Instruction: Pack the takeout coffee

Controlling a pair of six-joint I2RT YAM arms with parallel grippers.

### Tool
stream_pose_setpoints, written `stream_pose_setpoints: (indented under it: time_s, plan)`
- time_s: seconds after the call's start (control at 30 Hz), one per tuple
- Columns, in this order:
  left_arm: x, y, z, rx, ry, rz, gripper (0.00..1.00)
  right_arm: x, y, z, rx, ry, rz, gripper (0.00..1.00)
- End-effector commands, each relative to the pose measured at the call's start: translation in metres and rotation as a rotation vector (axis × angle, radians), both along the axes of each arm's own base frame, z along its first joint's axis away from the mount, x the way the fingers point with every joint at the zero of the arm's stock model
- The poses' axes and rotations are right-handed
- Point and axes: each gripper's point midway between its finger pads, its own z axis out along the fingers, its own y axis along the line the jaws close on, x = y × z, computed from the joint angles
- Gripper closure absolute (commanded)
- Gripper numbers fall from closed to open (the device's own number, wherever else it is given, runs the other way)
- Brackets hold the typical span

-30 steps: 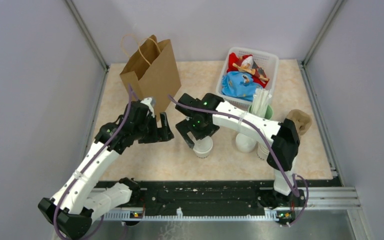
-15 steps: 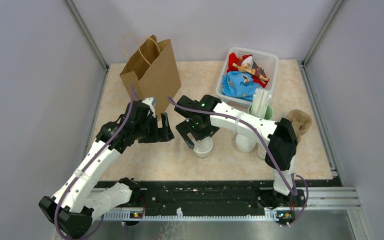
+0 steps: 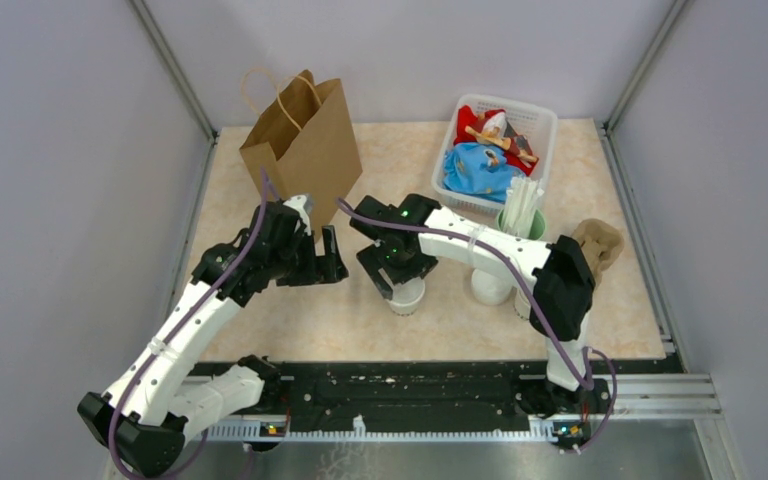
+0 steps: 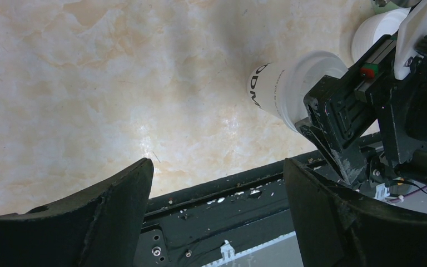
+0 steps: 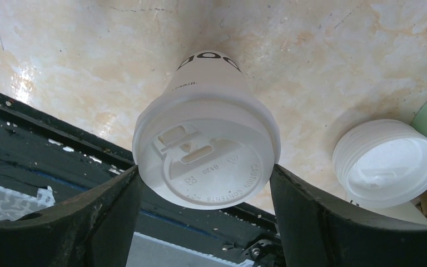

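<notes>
Right wrist view shows the white paper cup with black lettering (image 5: pixel 205 94), closed by a white round plastic lid (image 5: pixel 205 161), upright on the beige marbled bench (image 5: pixel 339 50). The right gripper (image 5: pixel 205 175) is closing on it with its jaws at the lid rim. A hold lower on the paper wall would probably be safer, because the lid may pop off. The left gripper (image 4: pixel 217 167) hovers beside, jaws spread and empty. Farther back stands the brown paper bag (image 3: pixel 305 150); the cup should enter it upright.
</notes>
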Motion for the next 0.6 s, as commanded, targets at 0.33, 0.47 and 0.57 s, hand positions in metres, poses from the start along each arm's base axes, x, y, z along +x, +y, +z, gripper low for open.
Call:
stream_pose_setpoints:
  time_s: [0.33,0.47,0.57]
  plan:
    - [0.004,-0.001,0.002,-0.005,-0.02,-0.002,0.07,0.099,-0.042,0.012,0.028,-0.208,-0.198,0.24]
    - [0.008,-0.003,0.001,0.001,-0.008,-0.005,0.07,0.142,-0.074,0.003,-0.011,-0.232,-0.255,0.24]
    - [0.011,-0.006,0.002,0.002,-0.003,-0.004,0.07,0.167,-0.098,-0.003,-0.023,-0.25,-0.308,0.24]
